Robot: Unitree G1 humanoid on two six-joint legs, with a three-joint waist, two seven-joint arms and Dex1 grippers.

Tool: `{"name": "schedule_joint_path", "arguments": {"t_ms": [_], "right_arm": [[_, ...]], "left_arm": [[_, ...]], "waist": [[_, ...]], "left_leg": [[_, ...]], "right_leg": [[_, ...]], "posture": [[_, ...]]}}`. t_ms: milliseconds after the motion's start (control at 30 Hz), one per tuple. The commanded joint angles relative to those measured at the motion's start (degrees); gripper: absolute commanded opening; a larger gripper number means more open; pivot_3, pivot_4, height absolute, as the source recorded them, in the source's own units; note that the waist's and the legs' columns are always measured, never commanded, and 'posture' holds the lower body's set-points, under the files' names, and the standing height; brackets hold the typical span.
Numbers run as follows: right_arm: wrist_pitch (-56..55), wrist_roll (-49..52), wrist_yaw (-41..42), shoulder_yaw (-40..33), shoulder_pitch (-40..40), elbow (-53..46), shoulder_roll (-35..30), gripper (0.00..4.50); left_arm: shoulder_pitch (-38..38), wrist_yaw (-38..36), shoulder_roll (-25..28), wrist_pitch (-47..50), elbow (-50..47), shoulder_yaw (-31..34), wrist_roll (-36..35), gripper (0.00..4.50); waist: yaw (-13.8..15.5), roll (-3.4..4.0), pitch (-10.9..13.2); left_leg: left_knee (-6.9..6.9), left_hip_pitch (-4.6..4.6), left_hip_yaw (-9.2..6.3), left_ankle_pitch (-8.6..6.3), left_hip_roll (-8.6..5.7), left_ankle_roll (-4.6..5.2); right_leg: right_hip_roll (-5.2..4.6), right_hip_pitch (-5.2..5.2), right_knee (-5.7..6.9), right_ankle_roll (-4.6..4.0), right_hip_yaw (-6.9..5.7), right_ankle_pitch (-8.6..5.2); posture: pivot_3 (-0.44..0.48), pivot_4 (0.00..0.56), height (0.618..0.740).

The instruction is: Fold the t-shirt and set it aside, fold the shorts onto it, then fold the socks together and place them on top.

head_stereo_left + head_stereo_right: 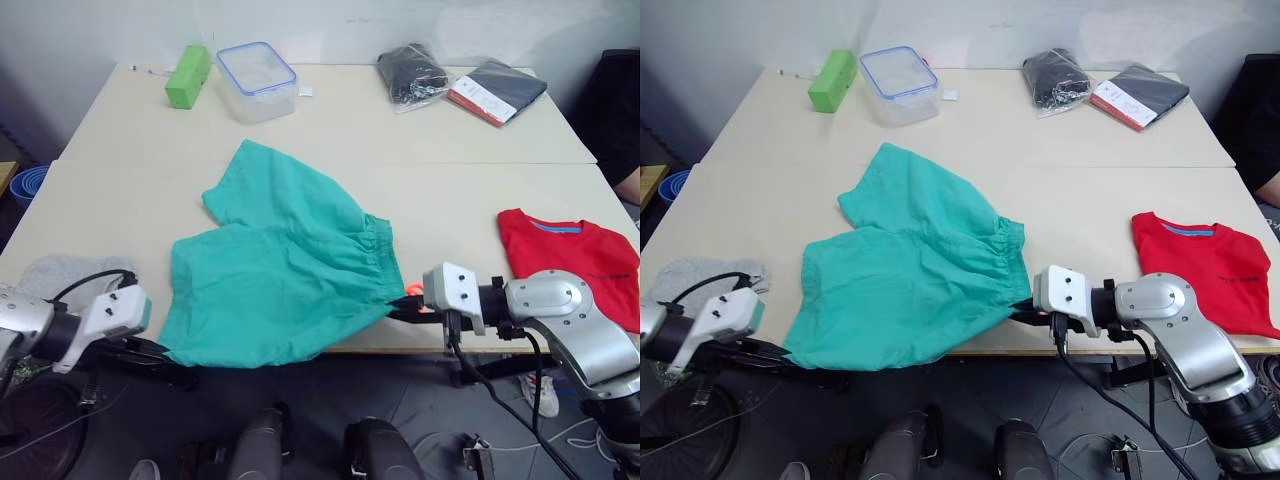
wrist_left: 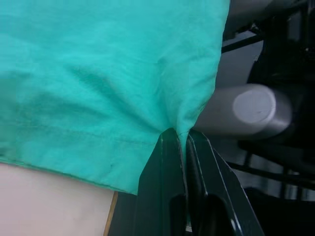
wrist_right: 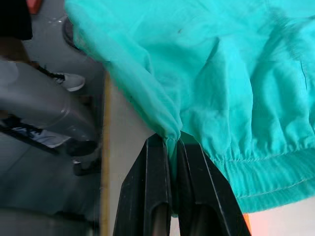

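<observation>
We judge step 1 done: the t-shirt [image 1: 570, 262] lies folded at right. The shorts [image 1: 285, 265], centre frame, are mid-fold: our left gripper [image 2: 183, 147] and right gripper [image 3: 172, 145] each pinch a near corner. The socks [image 1: 70, 275] wait at left. The clear tub [image 1: 257, 80], upper left, looks empty.

A pale table [image 1: 120, 170] carries the shorts [image 1: 280, 265], spread between the left claw [image 1: 165, 352] and right claw [image 1: 400, 308]. T-shirt [image 1: 570, 255] beyond the right claw; socks [image 1: 60, 275] by the left. Far off: green box [image 1: 187, 76], clear tub [image 1: 257, 80], two bagged dark items [image 1: 412, 74].
</observation>
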Motion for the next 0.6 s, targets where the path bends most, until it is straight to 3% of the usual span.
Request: {"name": "schedule_joint_path", "arguments": {"t_ms": [33, 167, 300, 367, 467, 533, 600], "right_arm": [[1.1, 4.3, 2.9, -2.2, 1.8, -4.7, -2.2, 0.03], [2.5, 8.5, 5.2, -3.4, 5.3, -7.4, -3.9, 0.03], [2.9, 11.0, 7.4, -3.8, 7.2, -8.1, -4.8, 0.03], [4.1, 12.9, 8.1, -4.3, 7.5, -8.3, -5.2, 0.03], [6.5, 16.1, 8.3, -5.2, 7.2, -8.4, -5.5, 0.03], [10.8, 21.2, 5.7, -7.2, 6.2, -7.7, -4.0, 0.03], [17.0, 28.1, 0.9, -10.1, 4.2, -6.1, -1.8, 0.03]], "left_arm": [[3.0, -5.2, 2.1, 2.8, -3.4, 5.6, -2.4, 0.00], [11.0, -10.0, 3.7, 3.3, -7.5, 12.0, -2.4, 0.00], [20.9, -10.4, 6.7, 6.0, -11.4, 20.7, -11.3, 0.00], [22.2, -10.4, 8.6, 7.4, -10.6, 24.0, -15.4, 0.00], [16.0, -10.4, 13.0, 8.5, -3.8, 22.6, -19.9, 0.00], [4.2, -7.1, 16.7, 7.2, 4.1, 13.2, -24.6, 0.00], [-14.9, -4.8, 14.3, 7.5, 10.6, -0.3, -23.1, 0.00]], "waist": [[-0.2, 0.00, 0.0], [-0.4, -0.01, 0.0], [-0.3, -0.06, 0.0], [-0.1, -0.05, 0.0], [0.2, -0.06, 0.0], [0.2, -0.06, 0.0], [0.1, -0.07, 0.0]], "left_leg": [[-0.01, 0.03, 0.03, 0.00, 0.00, 0.00], [-0.06, 0.07, 0.05, -0.01, 0.03, 0.00], [-0.05, 0.08, 0.03, -0.01, 0.04, 0.01], [-0.04, 0.08, -0.01, -0.02, 0.04, 0.02], [-0.04, 0.10, -0.11, -0.06, 0.02, 0.08], [-0.04, 0.09, -0.13, -0.06, 0.00, 0.09], [-0.04, 0.08, -0.13, -0.04, 0.00, 0.08]], "right_leg": [[0.00, 0.02, -0.02, 0.00, 0.02, 0.00], [0.04, 0.03, -0.06, 0.00, 0.04, 0.00], [0.03, 0.07, -0.11, -0.01, 0.04, 0.00], [0.03, 0.09, -0.12, -0.01, 0.03, 0.00], [0.02, 0.15, -0.14, -0.01, -0.04, -0.01], [0.03, 0.17, -0.17, -0.02, -0.07, -0.01], [0.07, 0.16, -0.16, -0.02, -0.08, -0.01]], "posture": [[0.000, 0.150, 0.740], [0.000, 0.150, 0.740], [0.000, 0.150, 0.740], [0.000, 0.150, 0.740], [0.000, 0.150, 0.740], [0.000, 0.150, 0.740], [0.000, 0.150, 0.740]]}}
